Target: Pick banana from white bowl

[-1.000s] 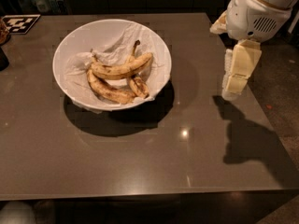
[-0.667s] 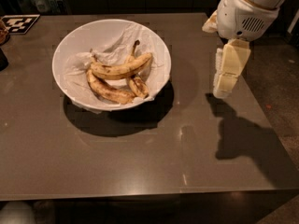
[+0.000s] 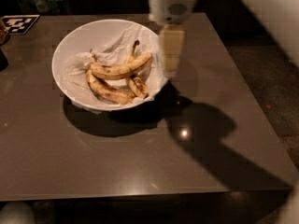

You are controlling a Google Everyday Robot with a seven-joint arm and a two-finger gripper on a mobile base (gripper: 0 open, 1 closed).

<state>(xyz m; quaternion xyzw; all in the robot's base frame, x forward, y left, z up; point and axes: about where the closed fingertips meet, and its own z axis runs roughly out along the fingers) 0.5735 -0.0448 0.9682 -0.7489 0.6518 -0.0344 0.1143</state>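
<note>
The white bowl, lined with crumpled white paper, stands on the dark table at the upper left. The banana lies across the top of the pile in it, yellow with brown speckles. A browner banana lies below it and another, partly hidden under it, to the right. My gripper hangs from the white arm just above the bowl's right rim, to the right of the banana and apart from it.
The bowl stands on a dark grey table, whose right and front edges drop to the floor. A black-and-white marker tag lies at the far left corner. A dark object sits at the left edge.
The arm has moved left, from well right of the bowl to just over its right rim. The bananas have not moved.
</note>
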